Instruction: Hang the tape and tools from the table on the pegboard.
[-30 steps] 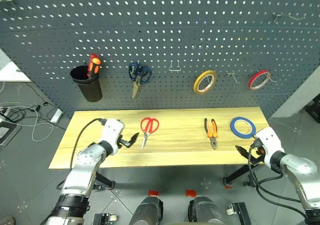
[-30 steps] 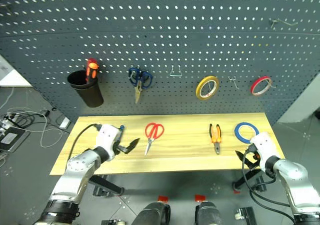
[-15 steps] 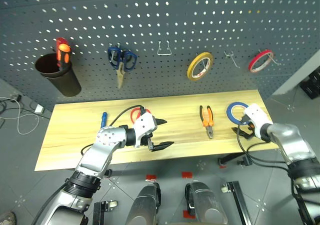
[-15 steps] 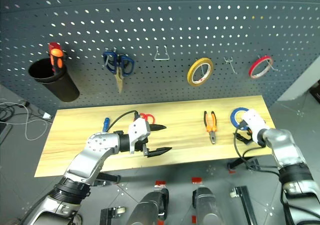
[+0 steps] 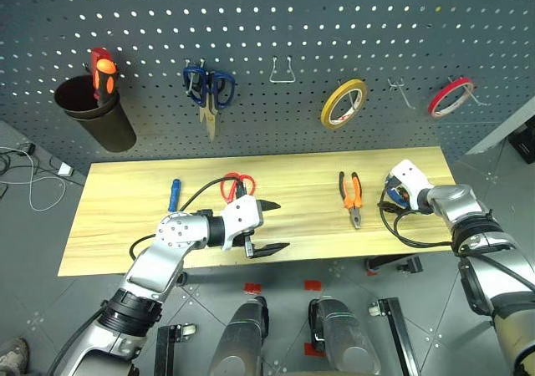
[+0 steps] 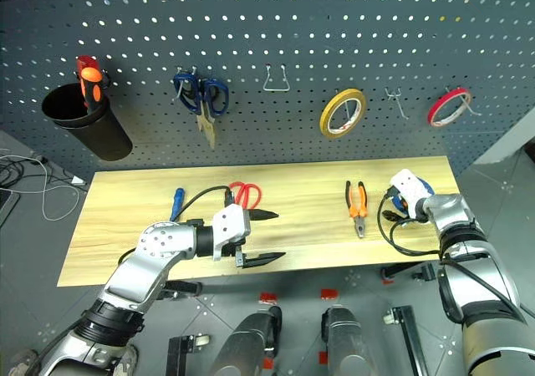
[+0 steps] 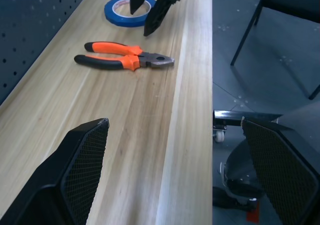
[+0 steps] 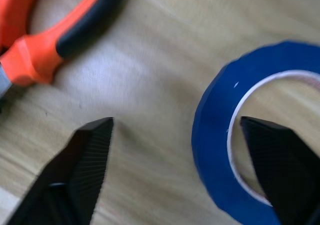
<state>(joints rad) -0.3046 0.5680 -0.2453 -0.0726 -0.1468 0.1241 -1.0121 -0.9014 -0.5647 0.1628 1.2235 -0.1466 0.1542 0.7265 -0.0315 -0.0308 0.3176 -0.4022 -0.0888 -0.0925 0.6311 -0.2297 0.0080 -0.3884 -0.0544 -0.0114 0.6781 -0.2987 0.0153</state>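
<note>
Tape (image 8: 215, 135): thin blue ring, flat on table (image 5: 301, 226).

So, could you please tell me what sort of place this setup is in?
Most likely a workshop or a lab tool station: a pegboard with hooks holding dark blue-handled scissors and tape rolls, a plank table with pliers on it, and a bare grey floor with trailing cables.
</note>
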